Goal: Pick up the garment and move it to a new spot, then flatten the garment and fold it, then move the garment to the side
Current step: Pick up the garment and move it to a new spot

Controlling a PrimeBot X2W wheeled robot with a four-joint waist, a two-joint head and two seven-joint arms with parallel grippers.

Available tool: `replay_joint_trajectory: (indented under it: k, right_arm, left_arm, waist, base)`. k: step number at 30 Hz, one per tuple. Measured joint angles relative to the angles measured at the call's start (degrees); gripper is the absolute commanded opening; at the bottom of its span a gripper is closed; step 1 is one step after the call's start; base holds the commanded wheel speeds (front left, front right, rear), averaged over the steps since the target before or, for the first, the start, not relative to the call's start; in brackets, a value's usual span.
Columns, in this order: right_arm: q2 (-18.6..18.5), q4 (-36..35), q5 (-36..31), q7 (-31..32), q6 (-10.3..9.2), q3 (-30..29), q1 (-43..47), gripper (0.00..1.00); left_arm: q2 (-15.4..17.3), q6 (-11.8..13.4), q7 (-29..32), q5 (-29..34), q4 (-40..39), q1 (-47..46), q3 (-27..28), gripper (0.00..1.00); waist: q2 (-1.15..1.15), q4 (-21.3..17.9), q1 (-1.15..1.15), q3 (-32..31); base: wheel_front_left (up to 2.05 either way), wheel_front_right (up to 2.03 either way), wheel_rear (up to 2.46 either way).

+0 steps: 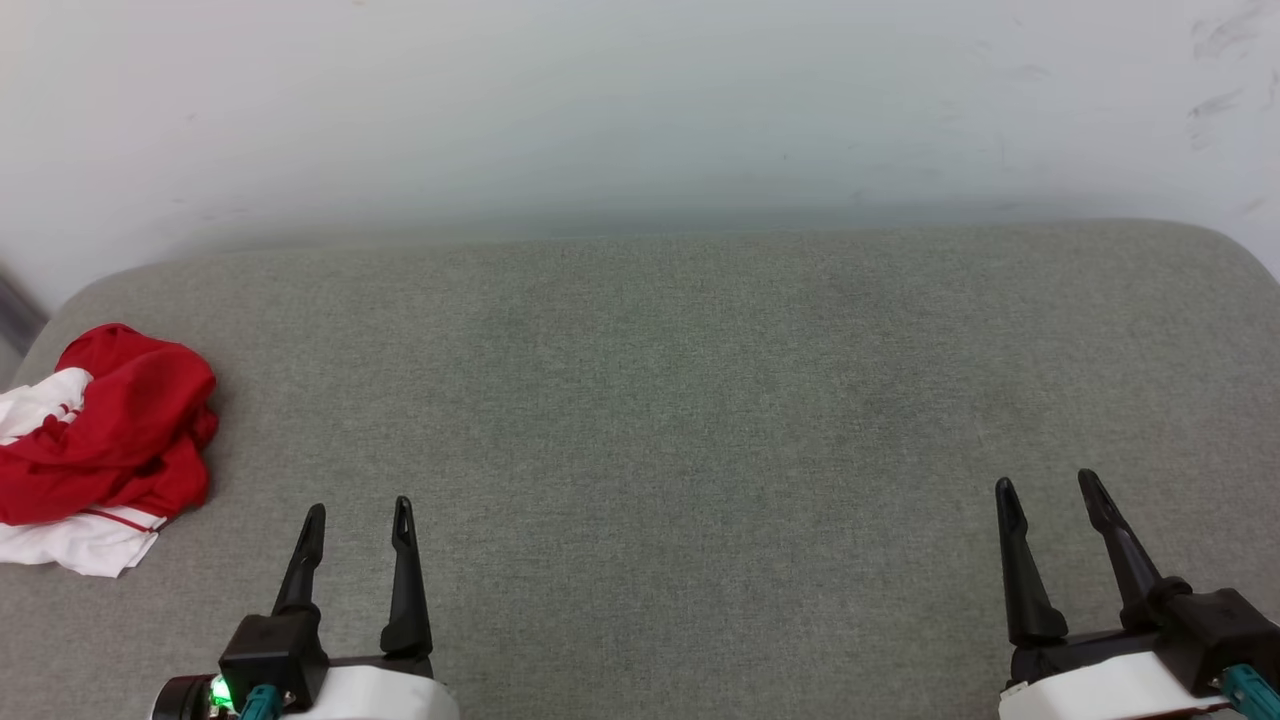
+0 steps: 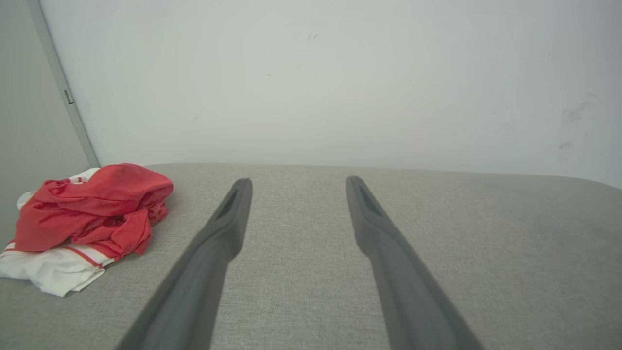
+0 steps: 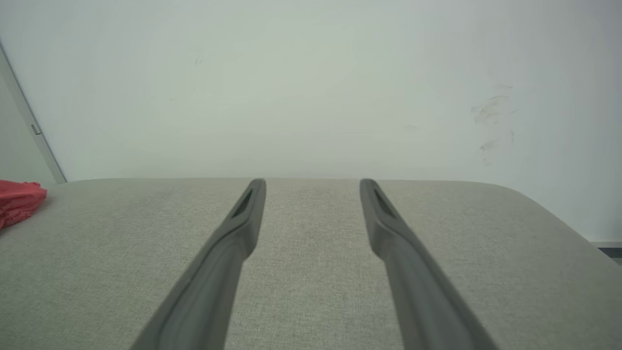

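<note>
Resting garment: the garment [image 1: 100,440] lies in a crumpled red-and-white heap, off to the left of the left pincer [image 1: 359,507] and a little ahead of its tips, apart from them. From the right pincer [image 1: 1046,482] it is far away on the left side.
Left pincer: released, its two dark fingers spread with nothing between them, held over the grey cushion [image 1: 680,400].
Right pincer: released as well and empty, with bare grey fabric ahead of it and then the white wall [image 1: 640,100].
Step, as I judge it: the pick-up is not yet begun — the left pincer is the nearer one for it.
Risk one: the heap seems close to the cushion's rounded edge, further left of the left pincer. A push from the side instead of a clean pinch could shove it over that edge.
Risk two: the folds are bunched, so the fingers may catch one thin layer, and the rest may drag or slip out in the lift.
Risk three: coming down too deep, the tips could pinch the cushion cover together with the cloth.
Risk four: which part of the shirt is on top I cannot tell — a blind grasp may leave it twisted and hard to flatten.
</note>
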Motion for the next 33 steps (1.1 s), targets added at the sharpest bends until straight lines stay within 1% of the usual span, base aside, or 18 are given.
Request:
replay_joint_trajectory:
  k: [7,13,20,33]
  right_arm:
    - [0.0,-0.4,-1.5,-0.6,0.00,0.1,0.1,1.00]
    - [0.0,-0.7,-1.6,-0.6,0.01,0.8,0.5,1.00]
    - [0.0,-1.0,-1.5,-0.6,0.01,1.7,0.9,1.00]
    - [0.0,-1.4,-2.1,-0.7,0.01,3.1,1.3,1.00]
  left_arm:
    - [-0.5,-1.2,-0.6,2.8,0.3,0.2,1.2,1.00]
    - [-0.7,-1.7,-0.7,3.2,0.9,0.0,2.1,1.00]
    - [-0.7,-1.9,-0.7,3.6,1.5,-0.1,3.2,1.00]
    - [-0.7,-1.3,-0.7,3.1,2.5,-0.1,4.4,1.00]
  waist:
    - [0.00,0.5,0.00,0.0]
    - [0.00,2.9,0.00,-0.1]
    - [0.00,7.5,0.00,-0.1]
    - [0.00,17.9,0.00,0.0]
  base:
    - [0.00,0.00,0.00]
    - [0.00,0.00,0.00]
    - [0.00,0.00,0.00]
    - [0.00,0.00,0.00]
